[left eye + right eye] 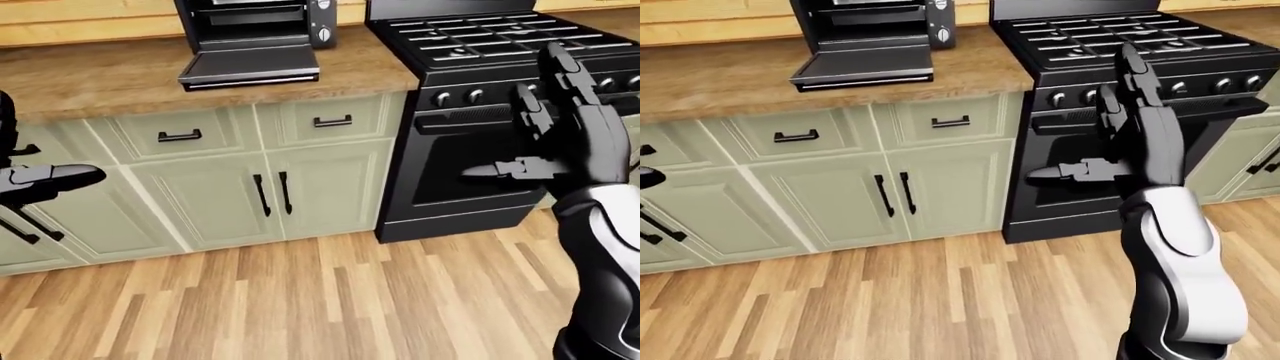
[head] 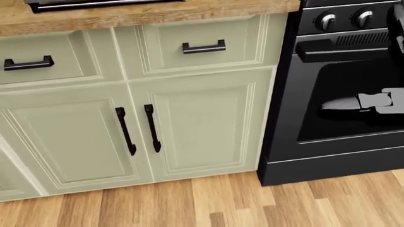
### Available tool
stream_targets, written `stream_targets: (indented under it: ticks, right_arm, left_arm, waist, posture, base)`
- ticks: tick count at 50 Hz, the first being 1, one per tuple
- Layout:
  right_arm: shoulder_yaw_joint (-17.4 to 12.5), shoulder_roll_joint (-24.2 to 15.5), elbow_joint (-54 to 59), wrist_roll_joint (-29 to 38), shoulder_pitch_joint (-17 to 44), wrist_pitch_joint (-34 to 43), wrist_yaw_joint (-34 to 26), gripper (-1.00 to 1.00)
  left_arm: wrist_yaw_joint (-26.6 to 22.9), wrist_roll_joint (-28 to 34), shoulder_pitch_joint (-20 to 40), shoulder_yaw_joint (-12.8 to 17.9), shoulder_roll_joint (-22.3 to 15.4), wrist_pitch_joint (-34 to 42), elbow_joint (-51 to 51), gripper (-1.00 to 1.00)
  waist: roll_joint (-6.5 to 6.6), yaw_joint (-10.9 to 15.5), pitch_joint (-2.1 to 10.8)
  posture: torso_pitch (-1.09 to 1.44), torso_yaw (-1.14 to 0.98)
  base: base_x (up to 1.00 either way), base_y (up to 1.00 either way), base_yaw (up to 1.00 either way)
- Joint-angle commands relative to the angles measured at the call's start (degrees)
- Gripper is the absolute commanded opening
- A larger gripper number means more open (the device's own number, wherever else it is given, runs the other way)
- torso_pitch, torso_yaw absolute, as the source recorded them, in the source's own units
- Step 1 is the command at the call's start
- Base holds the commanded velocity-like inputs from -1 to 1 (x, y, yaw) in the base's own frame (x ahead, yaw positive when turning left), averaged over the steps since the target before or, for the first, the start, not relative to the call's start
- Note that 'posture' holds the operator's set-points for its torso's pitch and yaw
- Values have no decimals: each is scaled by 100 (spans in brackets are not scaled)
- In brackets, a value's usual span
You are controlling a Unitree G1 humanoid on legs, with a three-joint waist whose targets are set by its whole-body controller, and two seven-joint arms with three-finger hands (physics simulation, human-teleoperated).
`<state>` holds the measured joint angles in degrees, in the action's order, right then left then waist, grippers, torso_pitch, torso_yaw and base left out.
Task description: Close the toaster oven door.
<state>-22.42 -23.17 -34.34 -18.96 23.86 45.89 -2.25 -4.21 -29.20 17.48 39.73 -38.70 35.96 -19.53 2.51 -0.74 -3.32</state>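
The black toaster oven [image 1: 255, 26] stands on the wooden counter [image 1: 90, 75] at the top of the left-eye view. Its door [image 1: 250, 67] hangs open, flat and level over the counter; it also shows in the right-eye view [image 1: 862, 67]. My right hand [image 1: 1110, 127] is raised in front of the stove, fingers spread open and empty, well right of and below the toaster oven. My left hand [image 1: 45, 180] shows at the left edge of the left-eye view, low by the cabinets, fingers extended and empty.
A black gas stove [image 1: 500, 45] with an oven door [image 1: 1080, 172] stands right of the counter. Pale green cabinets [image 1: 220, 195] with black handles and drawers [image 2: 202, 47] fill the space under the counter. Wooden floor [image 1: 300, 300] lies below.
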Motion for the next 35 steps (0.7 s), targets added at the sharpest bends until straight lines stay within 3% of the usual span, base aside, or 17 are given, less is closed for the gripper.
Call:
stream_targets:
  ticks: [1,3,4,7,10,12,13,16,21,23,25,26,27,30,35]
  right_arm:
    - [-11,-43,-147,-30,120,-177,-23,100]
    - [-14,-47,-144,-34,130,-172,-23,100]
    - [-18,-51,-144,-41,136,-165,-24,100]
    - [-22,-58,-144,-48,146,-158,-20,100]
    - [-19,-70,-148,-59,160,-146,-21,100]
    - [-28,-80,-145,-70,176,-132,-18,100]
    - [-31,-86,-152,-79,185,-120,-15,100]
    - [-22,-91,-177,-90,185,-101,-8,100]
    - [-26,-104,-197,-100,184,-82,-18,100]
    - [-20,-106,-201,-94,176,-90,-27,100]
    - [-19,-105,-208,-93,178,-84,-29,100]
    - [-18,-106,-214,-92,180,-81,-29,100]
    - [-22,-105,-218,-94,179,-75,-29,100]
    - [-15,-104,-233,-84,168,-75,-38,100]
    - [-30,-114,-243,-92,183,-56,-51,100]
  left_arm:
    - [27,6,87,125,-121,-170,-129,100]
    - [28,-2,100,132,-138,-160,-122,100]
    - [32,-6,108,133,-145,-154,-118,100]
    - [56,-18,126,115,-150,-130,-137,100]
    - [68,-41,138,124,-167,-106,-144,100]
    - [80,-56,140,125,-170,-86,-160,100]
    - [89,-69,151,126,-181,-68,-167,100]
    - [81,-67,135,131,-180,-93,-148,100]
    - [87,-86,129,144,-186,-80,-166,100]
    - [82,-64,123,125,-173,-117,-138,100]
    - [84,-76,123,137,-179,-100,-149,100]
    - [85,-78,120,140,-179,-98,-154,100]
    - [85,-80,115,142,-176,-97,-160,100]
    - [88,-87,116,146,-176,-91,-167,100]
    - [94,-86,112,145,-175,-97,-175,100]
  waist:
    - [111,2,168]
    - [46,49,111]
    - [89,49,97]
    - [-8,52,145]
    - [-235,86,102]
    - [-537,94,180]
    - [-436,74,157]
    - [-415,64,145]
    - [-169,71,95]
    - [20,41,80]
    - [387,22,181]
    - [160,80,129]
    - [243,52,102]
    - [144,82,146]
    - [-296,129,64]
  posture:
    - [0,0]
    - [0,0]
    - [0,0]
    - [0,0]
    - [0,0]
    - [0,0]
    - [0,0]
    - [0,0]
    - [0,0]
    - [0,0]
    - [0,0]
    - [0,0]
    - [0,0]
    - [0,0]
    - [0,0]
  base:
    - [8,0,0]
    - [7,0,0]
    - [8,0,0]
    - [9,0,0]
    - [10,0,0]
    - [11,0,0]
    - [11,0,0]
    - [12,0,0]
    - [12,0,0]
    - [16,0,0]
    - [16,0,0]
    - [16,0,0]
    - [16,0,0]
    - [17,2,0]
    - [19,10,0]
